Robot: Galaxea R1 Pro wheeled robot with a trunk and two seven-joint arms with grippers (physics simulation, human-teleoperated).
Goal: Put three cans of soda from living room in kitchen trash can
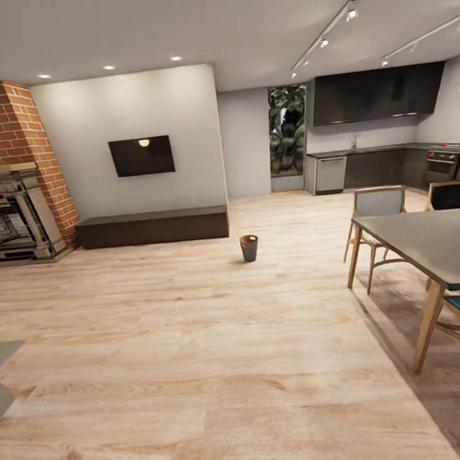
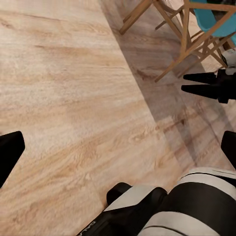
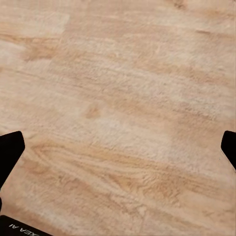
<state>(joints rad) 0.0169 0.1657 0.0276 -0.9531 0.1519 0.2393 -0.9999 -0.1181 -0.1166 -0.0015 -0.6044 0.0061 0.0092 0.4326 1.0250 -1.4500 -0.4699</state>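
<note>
Trash can [image 1: 249, 248] stood upright on the wood plank floor [image 1: 200, 347], well ahead of both claws, just short of the low dark TV bench [image 1: 152, 227], kitchen counters [image 1: 394, 161] behind it. Dining desk [image 1: 431, 243] with wooden chairs [image 1: 377, 206] sat to the right. Left claw [image 2: 118, 145] spread wide, black fingertips [image 2: 10, 152] far apart, nothing held, bare floor under it; right claw [image 2: 206, 84] pointed toward the floor. Right claw [image 3: 118, 147] also wide open, empty, over bare planks.

Black pointed fingertips [image 2: 10, 152], white-and-black banded arm casing [image 2: 206, 196], white lettering
</note>
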